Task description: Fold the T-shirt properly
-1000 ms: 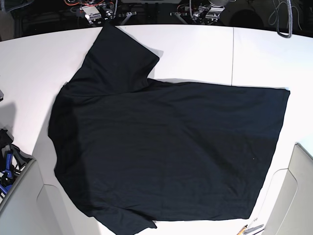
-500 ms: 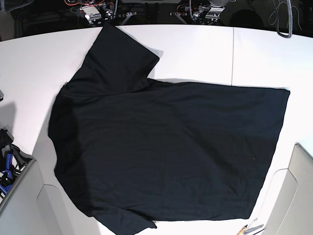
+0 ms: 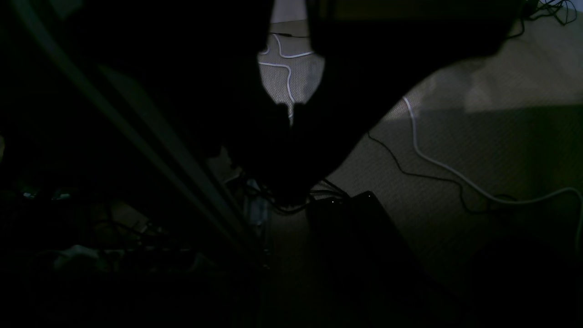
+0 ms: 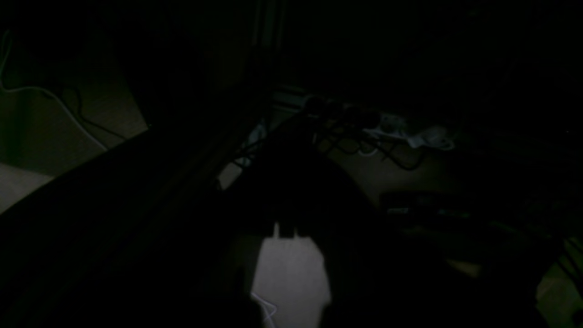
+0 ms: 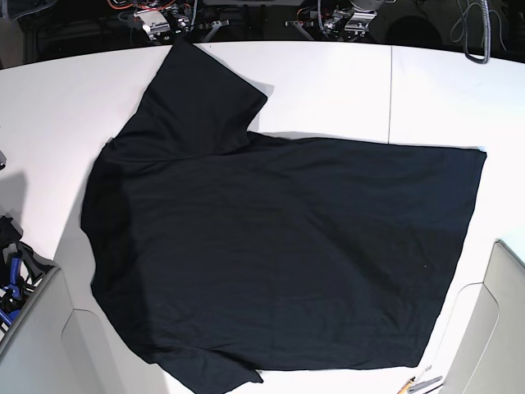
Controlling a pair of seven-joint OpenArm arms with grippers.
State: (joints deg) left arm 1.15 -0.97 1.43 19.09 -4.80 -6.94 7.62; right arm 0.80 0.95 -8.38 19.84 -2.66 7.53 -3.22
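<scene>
The black T-shirt [image 5: 279, 246] lies spread flat on the white table [image 5: 328, 82], collar side to the left and hem to the right. One sleeve points to the table's far edge and the other reaches the front edge. Both grippers show in the base view, just beyond the far edge. In the left wrist view my left gripper [image 3: 290, 109] is a dark silhouette over carpet, fingertips together, holding nothing. My right gripper [image 4: 284, 230] looks the same in the right wrist view, shut and empty.
Grey-white panels stand at the front left [image 5: 41, 345] and front right [image 5: 500, 328] corners. Small tools [image 5: 422, 383] lie at the front edge, and blue-handled items [image 5: 12, 283] at the left. Cables [image 3: 432, 159] and a power strip [image 4: 410, 134] lie on the floor.
</scene>
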